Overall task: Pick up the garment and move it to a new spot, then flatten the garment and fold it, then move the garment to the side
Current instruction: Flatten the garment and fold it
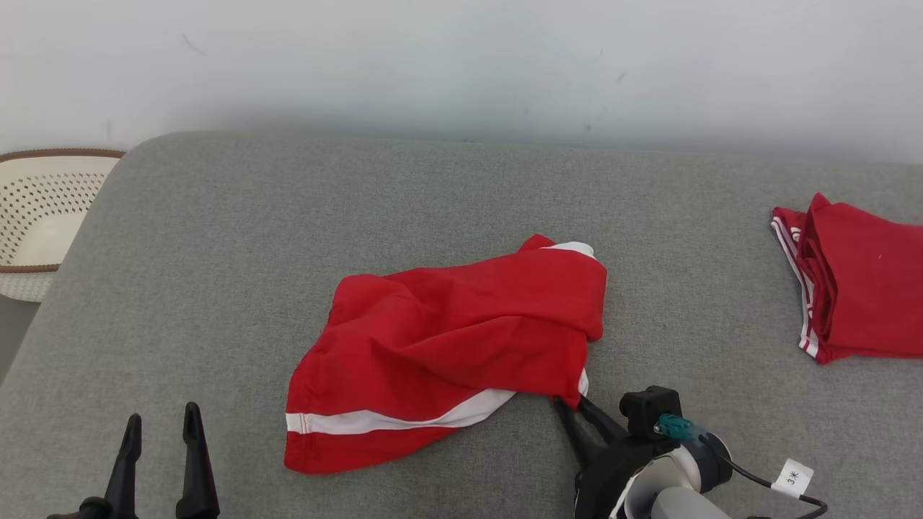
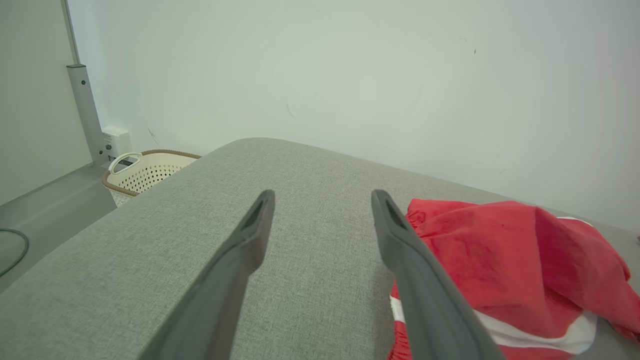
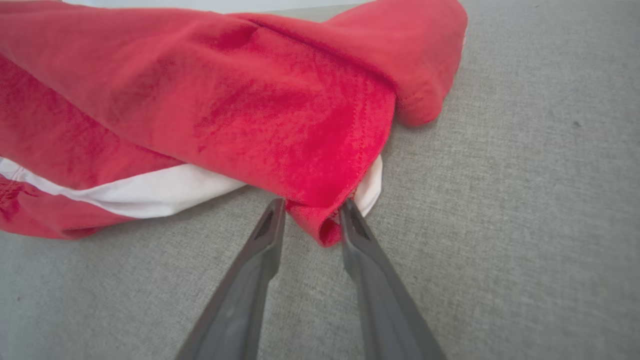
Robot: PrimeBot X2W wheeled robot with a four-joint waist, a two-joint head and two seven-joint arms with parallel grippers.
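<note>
Right gripper (image 1: 571, 402) low on the grey upholstered surface (image 1: 216, 238), tips against the near right corner of the garment (image 1: 447, 339). Fingers narrowed to a small gap, red hem bunched between them. Cannot tell whether pinched or only straddled. Grey surface broad, running back to a pale wall. Garment near its middle, red and rumpled, upper right part folded over itself, white band (image 1: 404, 419) along the near edge. Second red garment (image 1: 858, 288), folded, white-striped at its edge, well apart at the right side. Cream perforated basket (image 1: 36, 209) with brown rim off the left end, lower than the surface. Left gripper (image 1: 162, 412) at lower left, fingers wide apart, holding nothing, near the garment's left edge without touching. White paper tag (image 1: 793, 477) on the right arm's cable.
</note>
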